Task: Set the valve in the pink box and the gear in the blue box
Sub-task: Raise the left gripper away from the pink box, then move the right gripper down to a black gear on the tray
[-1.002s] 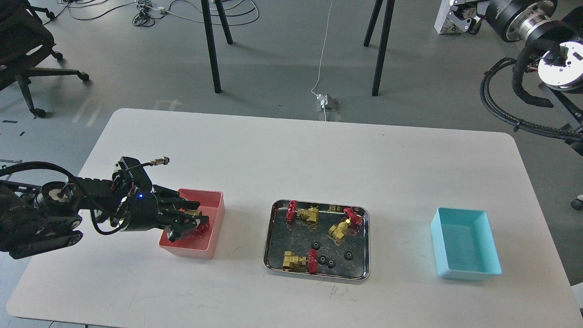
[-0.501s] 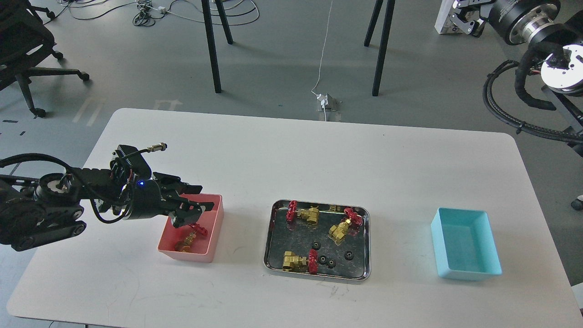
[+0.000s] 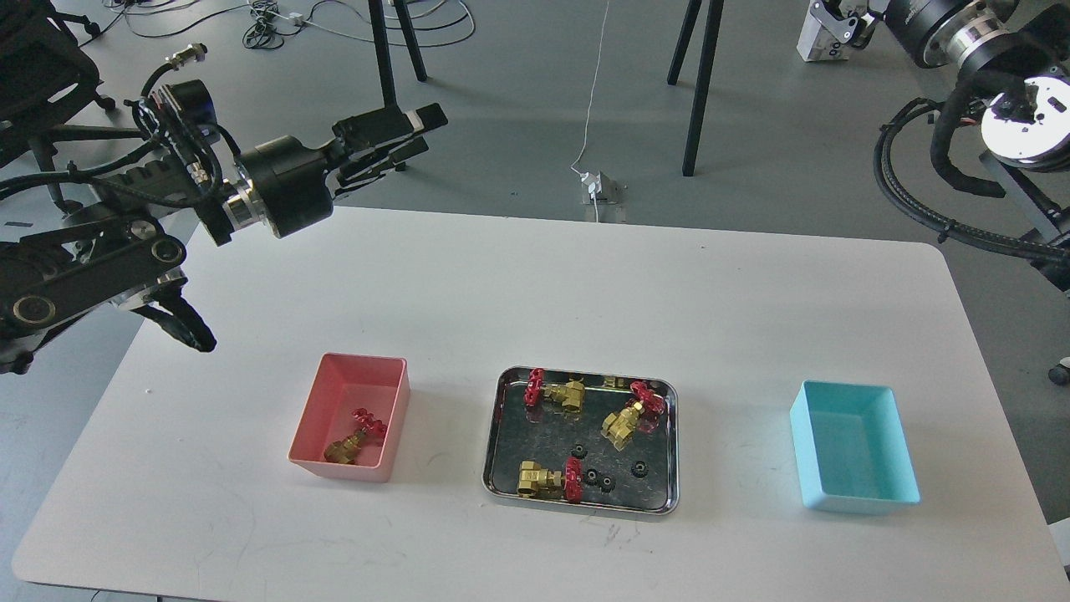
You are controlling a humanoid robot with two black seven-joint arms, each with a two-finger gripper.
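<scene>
My left gripper (image 3: pixel 422 134) is open and empty, raised high above the table's far left edge. One valve (image 3: pixel 353 439), brass with a red handwheel, lies inside the pink box (image 3: pixel 334 376) at the front left. Three more valves (image 3: pixel 623 418) and several tiny black gears (image 3: pixel 592 477) lie in the steel tray (image 3: pixel 495 435) at the front centre. The blue box (image 3: pixel 853 443) stands empty at the front right. My right arm's far end (image 3: pixel 832 25) is at the top right, cut by the frame edge, and its fingers cannot be told apart.
The white table (image 3: pixel 535 284) carries the two boxes and the tray in a row along the front. Black stand legs (image 3: pixel 389 84) and cables are on the floor behind. An office chair (image 3: pixel 42 50) is at the far left.
My left gripper opened and let the valve fall into the pink box. It then rose and drew back to the upper left, away from the box.
</scene>
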